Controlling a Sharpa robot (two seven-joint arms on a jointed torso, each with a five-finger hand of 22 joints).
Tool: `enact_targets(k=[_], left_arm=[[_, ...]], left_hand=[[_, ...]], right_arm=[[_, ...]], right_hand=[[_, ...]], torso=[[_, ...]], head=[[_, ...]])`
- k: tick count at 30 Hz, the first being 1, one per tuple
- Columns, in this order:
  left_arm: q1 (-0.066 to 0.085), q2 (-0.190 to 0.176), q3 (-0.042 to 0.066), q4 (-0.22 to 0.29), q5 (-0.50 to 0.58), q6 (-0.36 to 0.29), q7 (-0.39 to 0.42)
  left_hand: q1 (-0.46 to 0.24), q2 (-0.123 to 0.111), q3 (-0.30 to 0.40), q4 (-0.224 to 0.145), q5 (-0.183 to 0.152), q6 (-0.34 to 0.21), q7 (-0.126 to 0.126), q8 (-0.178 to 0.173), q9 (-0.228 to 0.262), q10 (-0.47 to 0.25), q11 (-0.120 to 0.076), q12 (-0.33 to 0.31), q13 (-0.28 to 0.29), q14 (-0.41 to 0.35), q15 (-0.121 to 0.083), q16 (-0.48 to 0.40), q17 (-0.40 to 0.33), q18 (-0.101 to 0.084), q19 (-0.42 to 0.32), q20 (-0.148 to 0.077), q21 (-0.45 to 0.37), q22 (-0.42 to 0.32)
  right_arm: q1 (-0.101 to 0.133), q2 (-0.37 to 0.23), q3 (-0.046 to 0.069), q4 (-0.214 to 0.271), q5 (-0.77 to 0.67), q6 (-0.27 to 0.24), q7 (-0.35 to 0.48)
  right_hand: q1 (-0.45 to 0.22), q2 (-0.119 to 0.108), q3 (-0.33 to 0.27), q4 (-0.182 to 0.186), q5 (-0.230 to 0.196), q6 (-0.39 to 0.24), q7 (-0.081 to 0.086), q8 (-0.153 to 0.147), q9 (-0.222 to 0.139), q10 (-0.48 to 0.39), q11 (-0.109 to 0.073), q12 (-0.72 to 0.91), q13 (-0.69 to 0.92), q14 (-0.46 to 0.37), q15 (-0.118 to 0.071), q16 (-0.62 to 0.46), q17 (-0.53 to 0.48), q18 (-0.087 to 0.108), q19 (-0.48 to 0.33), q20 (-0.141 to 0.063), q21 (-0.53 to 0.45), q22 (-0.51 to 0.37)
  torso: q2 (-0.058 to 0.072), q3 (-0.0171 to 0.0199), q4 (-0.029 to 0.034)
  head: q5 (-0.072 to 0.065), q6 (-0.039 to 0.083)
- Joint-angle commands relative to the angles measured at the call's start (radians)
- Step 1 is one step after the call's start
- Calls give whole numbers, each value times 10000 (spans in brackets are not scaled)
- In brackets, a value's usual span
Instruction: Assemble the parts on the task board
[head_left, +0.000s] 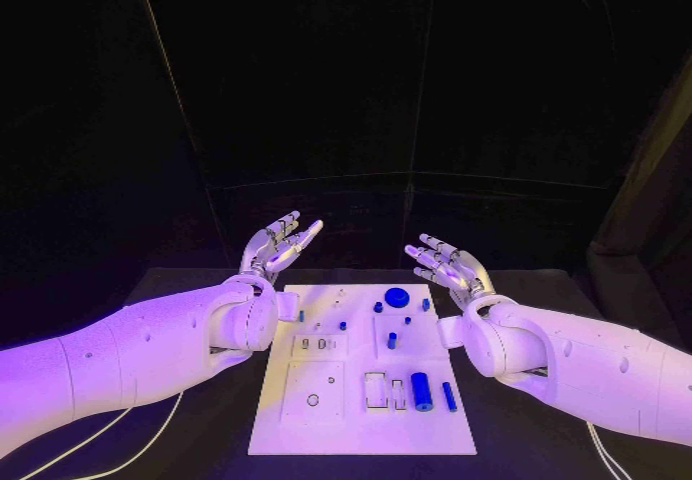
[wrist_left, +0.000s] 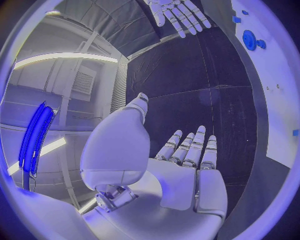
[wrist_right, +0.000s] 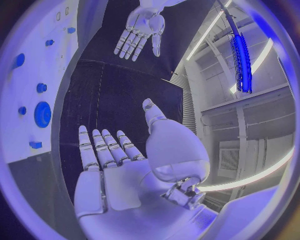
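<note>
The white task board (head_left: 325, 400) lies in the middle of the black table. On it sit a round blue disc (head_left: 397, 296), a thick blue cylinder (head_left: 421, 391), a thin blue rod (head_left: 449, 397) and several small blue pieces. My left hand (head_left: 280, 246) hovers beyond the board's far left corner, fingers spread, palm empty. My right hand (head_left: 447, 264) hovers beyond the far right corner, also spread and empty. The left wrist view shows my left hand (wrist_left: 187, 165) flat and open, with the right hand (wrist_left: 176, 12) across from it. In the right wrist view my right hand (wrist_right: 119, 165) is open, the disc (wrist_right: 42, 114) beside it.
The black table (head_left: 188, 290) extends around the board on all sides. White cables (head_left: 87, 445) trail off the table's near left, and another cable (head_left: 603, 452) at the near right. Both forearms flank the board's long edges.
</note>
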Motion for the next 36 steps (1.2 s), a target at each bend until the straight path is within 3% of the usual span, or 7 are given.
enact_targets(k=[1, 9, 10, 12, 14, 19, 36], left_arm=[[129, 119, -80, -261, 553, 1291, 685], [159, 147, -108, -321, 582, 1360, 711], [145, 34, -114, -555, 675, 1604, 674], [144, -8, -115, -540, 677, 1630, 671], [143, -64, -115, -519, 677, 1666, 663], [142, -274, -117, -378, 483, 1829, 588], [144, -1418, -117, 1256, -462, 2516, 198]], left_hand=[[473, -43, 34, 149, 80, 211, 865, 78, 28, 171, 100, 68, 23, 270, 68, 77, 33, 254, 79, 160, 69, 28], [494, 122, 110, 135, 73, 456, 1008, 125, 58, 470, 239, 118, 56, 883, 121, 224, 121, 365, 345, 208, 154, 84], [533, 237, 169, 120, 70, 767, 1095, 190, 97, 880, 343, 199, 103, 1438, 149, 378, 199, 367, 611, 222, 238, 135], [641, 442, 266, 73, 60, 1425, 1231, 331, 170, 2181, 515, 482, 244, 2703, 209, 753, 369, 305, 1362, 213, 485, 274], [768, 681, 336, -27, 48, 2780, 1310, 668, 339, 4537, 565, 1105, 507, 3718, 206, 1174, 511, 300, 3140, 234, 1095, 604], [968, 887, 288, -345, 146, 5325, 1077, 1362, 637, 6574, 173, 1779, 664, 5483, -308, 1900, 740, 688, 5742, 124, 2202, 1084], [1214, 1331, 54, -1256, 65, 6860, 536, 1311, 408, 8789, -531, 1690, 475, 8303, -1165, 2443, 1476, 690, 8238, -732, 2843, 1118]], right_arm=[[75, 151, -59, -353, -1093, 2003, -457], [131, 320, -152, -747, -1465, 2745, -633], [256, 102, -150, -1161, -2553, 1837, -171], [278, 91, -149, -1229, -2789, 1764, -135], [316, 76, -149, -1301, -3078, 1702, -116], [494, 53, -148, -1457, -3954, 1687, -242], [1547, 44, -145, -1443, -9875, 2422, -2461]], right_hand=[[1069, 73, 115, -548, 55, 812, 1387, 137, 81, 1118, 286, 154, 84, 1326, 231, 154, 102, 343, 1096, 76, 247, 133], [2067, 173, 370, -1382, -58, 4873, 1007, 742, 386, 5437, -217, 884, 300, 5561, -425, 901, 309, 985, 3696, 26, 1096, 418], [2109, 199, 400, -1437, -57, 5264, 956, 775, 394, 5627, -268, 901, 285, 5777, -493, 927, 302, 1009, 3862, 6, 1166, 428], [2160, 219, 453, -1545, -75, 5749, 896, 797, 387, 5956, -378, 912, 263, 6143, -586, 958, 291, 1026, 4164, -82, 1290, 443], [2193, 232, 515, -1671, -100, 6013, 818, 761, 357, 6248, -450, 874, 254, 6467, -687, 946, 284, 1030, 4421, -168, 1380, 436], [2153, 268, 715, -1985, -133, 6537, 675, 633, 334, 6853, -608, 698, 248, 7250, -928, 919, 293, 1019, 5037, -407, 1588, 416], [2369, -205, 1325, -2078, -72, 7604, 289, 600, 371, 8346, -1196, 449, 273, 9935, -1825, 1533, 759, 1025, 7125, -1421, 2803, 823]], torso=[[-1, -3, -1], [-1, -3, -1], [44, 11, 13], [43, 8, 4], [39, 3, 3], [85, 1, -9], [828, 9, 190]], head=[[-1, 1], [-1, 1], [-215, -261], [-211, -274], [-229, -315], [-220, -351], [-398, -192]])
